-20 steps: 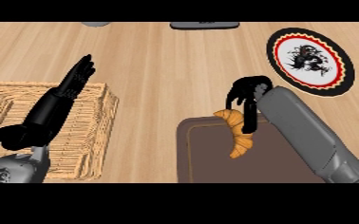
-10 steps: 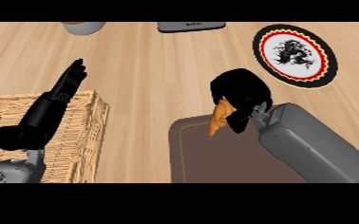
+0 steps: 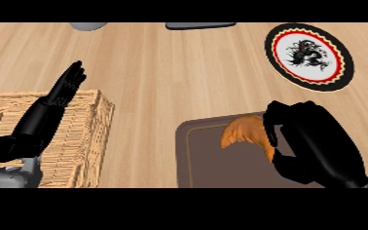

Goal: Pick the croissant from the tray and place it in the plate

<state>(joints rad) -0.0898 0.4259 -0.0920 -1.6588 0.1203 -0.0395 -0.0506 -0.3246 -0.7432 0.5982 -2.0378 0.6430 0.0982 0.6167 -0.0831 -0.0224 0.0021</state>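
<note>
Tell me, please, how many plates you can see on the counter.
1. The black-and-red-rimmed plate lies far right on the counter, beyond the tray; things cut at the top edge are unidentifiable.

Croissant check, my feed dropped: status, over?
Right hand shut on croissant, at far edge of tray. Left hand open, resting over basket. Plate bare, nothing in between.

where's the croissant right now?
Head view, lower right: the croissant is gripped in the curled right hand, over the brown tray at its upper right, with the plate farther up-right.

right hand gripping croissant — over tray
</note>
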